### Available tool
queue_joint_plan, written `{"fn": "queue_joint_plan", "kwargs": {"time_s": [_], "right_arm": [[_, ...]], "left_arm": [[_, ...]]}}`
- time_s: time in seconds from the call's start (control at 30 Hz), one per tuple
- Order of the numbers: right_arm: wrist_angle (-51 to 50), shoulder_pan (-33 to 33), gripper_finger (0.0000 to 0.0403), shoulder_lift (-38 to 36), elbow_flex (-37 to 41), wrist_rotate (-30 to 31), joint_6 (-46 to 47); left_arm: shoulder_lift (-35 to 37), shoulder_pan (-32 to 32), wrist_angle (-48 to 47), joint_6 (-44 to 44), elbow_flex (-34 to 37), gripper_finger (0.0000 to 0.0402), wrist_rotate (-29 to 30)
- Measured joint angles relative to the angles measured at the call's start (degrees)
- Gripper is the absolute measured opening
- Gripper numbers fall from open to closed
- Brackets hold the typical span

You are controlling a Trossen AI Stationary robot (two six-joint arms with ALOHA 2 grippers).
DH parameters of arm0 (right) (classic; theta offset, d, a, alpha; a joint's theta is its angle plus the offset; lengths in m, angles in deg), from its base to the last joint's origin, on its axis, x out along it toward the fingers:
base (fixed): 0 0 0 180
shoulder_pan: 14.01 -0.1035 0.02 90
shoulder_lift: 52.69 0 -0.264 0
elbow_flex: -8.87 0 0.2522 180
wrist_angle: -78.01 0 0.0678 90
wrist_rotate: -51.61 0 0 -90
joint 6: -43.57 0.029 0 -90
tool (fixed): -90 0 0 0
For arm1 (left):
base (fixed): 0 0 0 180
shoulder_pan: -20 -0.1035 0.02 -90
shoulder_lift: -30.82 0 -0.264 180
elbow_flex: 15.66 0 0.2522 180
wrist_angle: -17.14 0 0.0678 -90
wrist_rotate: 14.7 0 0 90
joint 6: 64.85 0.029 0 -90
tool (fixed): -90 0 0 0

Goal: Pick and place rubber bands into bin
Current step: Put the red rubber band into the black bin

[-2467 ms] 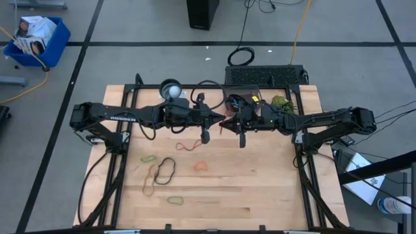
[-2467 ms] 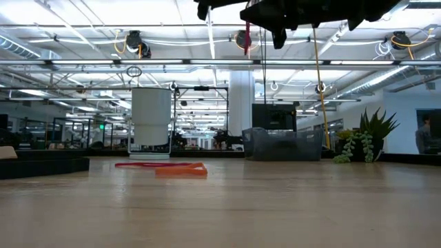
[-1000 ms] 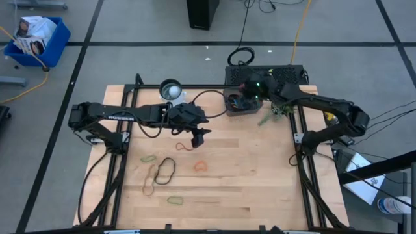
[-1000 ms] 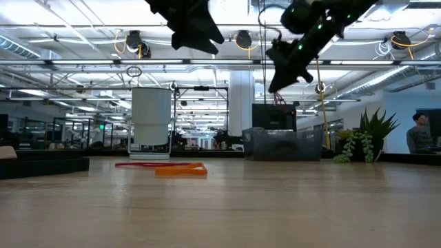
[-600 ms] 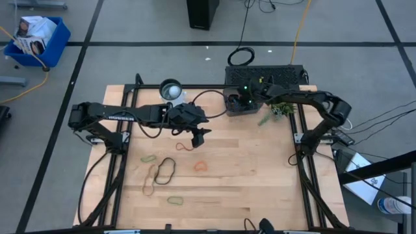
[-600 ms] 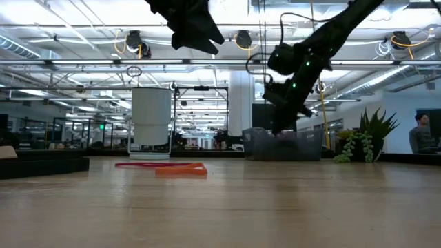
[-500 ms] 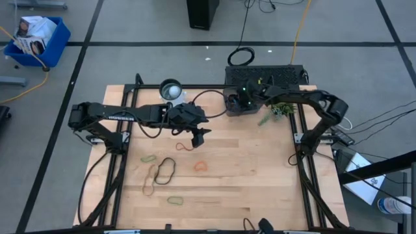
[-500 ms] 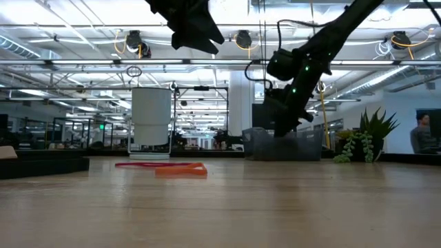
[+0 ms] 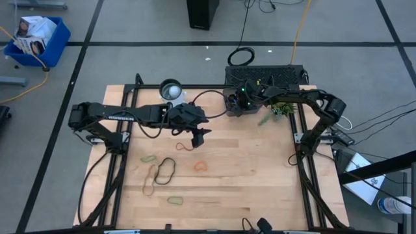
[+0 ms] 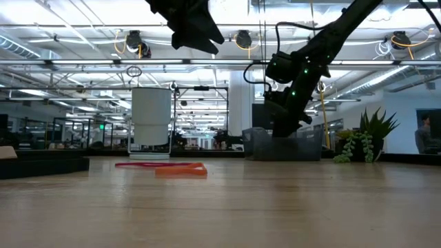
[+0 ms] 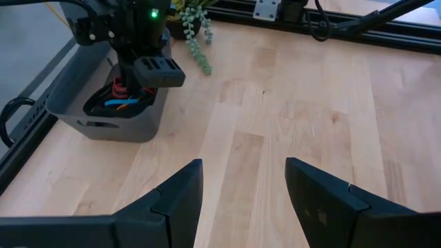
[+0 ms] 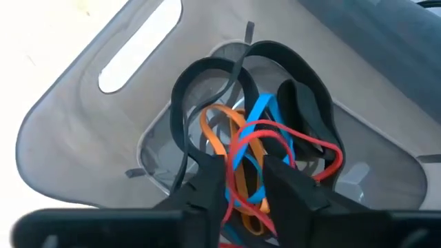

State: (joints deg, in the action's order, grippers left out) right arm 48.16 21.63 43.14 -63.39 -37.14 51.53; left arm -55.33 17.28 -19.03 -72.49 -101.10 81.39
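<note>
From above you see the right gripper [image 9: 235, 103] reaching down into the bin [image 9: 229, 108] at the far edge of the table [image 9: 260, 182]. Both wrist views show you the inside: black, blue, orange and red rubber bands [image 12: 256, 155] lie tangled on the bottom, and the two fingers [image 12: 210, 180] stand a little apart just over them, with a red loop between the tips. I cannot tell if they grip this loop.

The left gripper [image 9: 198, 138] hangs over the middle of the table with its jaws wide and nothing between them. The high view alone shows the loose bands [image 9: 166, 170] on the wood near it; the low view shows only a red and an orange band [image 10: 162, 165].
</note>
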Motion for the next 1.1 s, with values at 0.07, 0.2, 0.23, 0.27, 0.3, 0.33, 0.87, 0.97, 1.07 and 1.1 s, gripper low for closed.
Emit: {"fn": "queue_joint_plan", "kwargs": {"time_s": [0.07,0.2,0.23,0.27,0.3,0.33,0.87,0.97,1.07,1.1], "right_arm": [[0.0,0.0,0.0121,0.0,0.0,0.0,0.3],[0.0,0.0,0.0165,0.0,0.0,0.0,0.4],[0.0,0.0,0.0173,0.0,0.0,0.0,0.3],[0.0,-0.1,0.018,0.0,0.0,0.0,0.3],[0.0,-0.1,0.0186,0.0,0.0,0.0,0.3],[0.0,-0.1,0.019,-0.1,0.0,0.0,0.2],[1.9,-4.0,0.0194,-15.9,0.0,-17.0,5.3],[4.4,-8.3,0.0196,-19.0,0.0,-23.8,3.7],[4.9,-13.7,0.0195,-21.2,0.0,-22.9,-0.9],[4.7,-15.5,0.0194,-21.6,0.0,-21.6,-2.9]], "left_arm": [[0.0,0.0,0.0,0.0,0.0,0.0214,0.0],[0.0,0.0,0.0,0.0,0.0,0.0214,0.0],[0.0,0.0,0.0,-0.3,0.0,0.0214,0.0],[0.0,0.0,0.0,-0.8,0.0,0.0214,0.0],[0.0,0.0,0.0,-1.3,0.0,0.0214,0.0],[0.0,0.0,0.0,-1.6,0.0,0.0214,0.0],[0.0,0.2,1.7,-1.5,0.0,0.0214,0.0],[0.0,0.2,-1.0,-0.6,0.0,0.0214,-0.1],[0.0,0.2,-7.6,-0.8,0.0,0.0214,-0.1],[0.0,0.2,-10.2,-1.7,0.0,0.0214,-0.1]]}}
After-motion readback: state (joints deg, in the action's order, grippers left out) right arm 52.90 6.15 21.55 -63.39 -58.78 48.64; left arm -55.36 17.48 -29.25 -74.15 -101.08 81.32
